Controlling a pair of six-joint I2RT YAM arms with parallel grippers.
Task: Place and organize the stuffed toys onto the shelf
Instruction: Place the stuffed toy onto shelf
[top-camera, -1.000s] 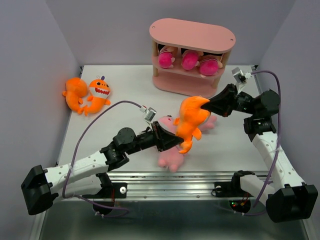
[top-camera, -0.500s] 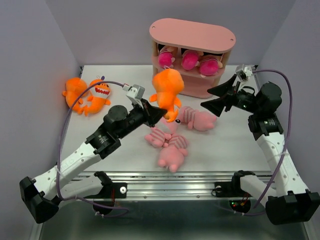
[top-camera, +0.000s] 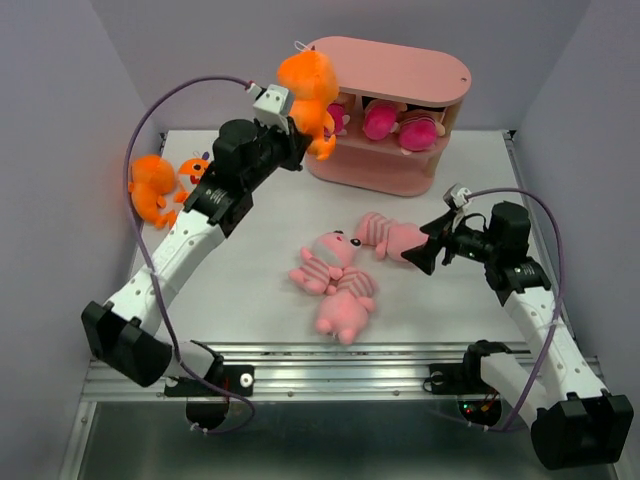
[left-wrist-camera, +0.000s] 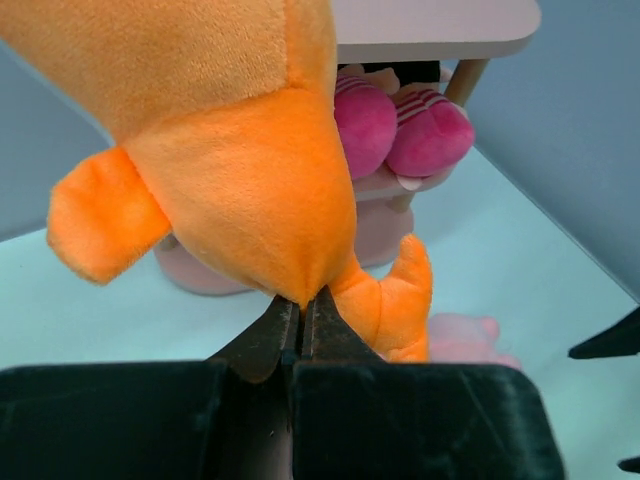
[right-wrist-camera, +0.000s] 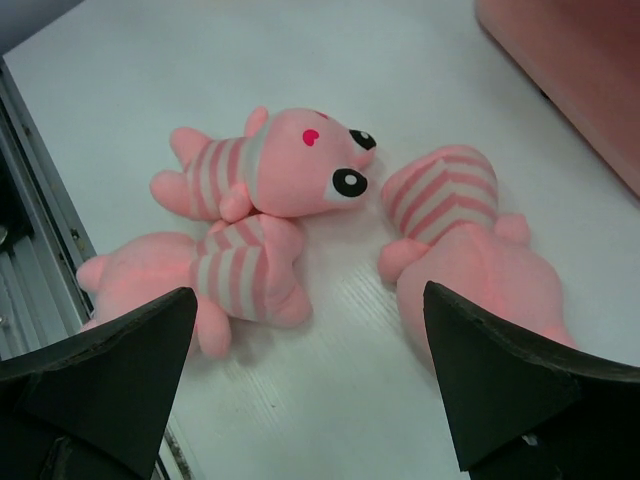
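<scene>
My left gripper (top-camera: 296, 122) is raised beside the left end of the pink shelf (top-camera: 400, 62) and is shut on an orange monster (top-camera: 308, 88). In the left wrist view the jaws (left-wrist-camera: 300, 305) pinch the monster's (left-wrist-camera: 230, 150) lower seam, with the shelf (left-wrist-camera: 440, 25) behind it. Three magenta-striped dolls (top-camera: 380, 120) lie on the middle tier. Three pink striped pigs (top-camera: 325, 262) (top-camera: 345, 310) (top-camera: 390, 235) lie on the table. My right gripper (top-camera: 425, 250) hangs open just right of the nearest pig; in its wrist view the gripper (right-wrist-camera: 308, 300) is wide apart above pigs (right-wrist-camera: 280, 165) (right-wrist-camera: 470, 250), holding nothing.
Two more orange monsters (top-camera: 150, 188) (top-camera: 197, 172) lie at the table's far left by the wall. The shelf's base (right-wrist-camera: 580, 60) fills the right wrist view's upper right corner. A metal rail (top-camera: 340, 355) runs along the near table edge.
The right gripper let go of the orange monster, opened wide and dropped to the pigs. The left arm carried the monster from mid-table up to the shelf's left end.
</scene>
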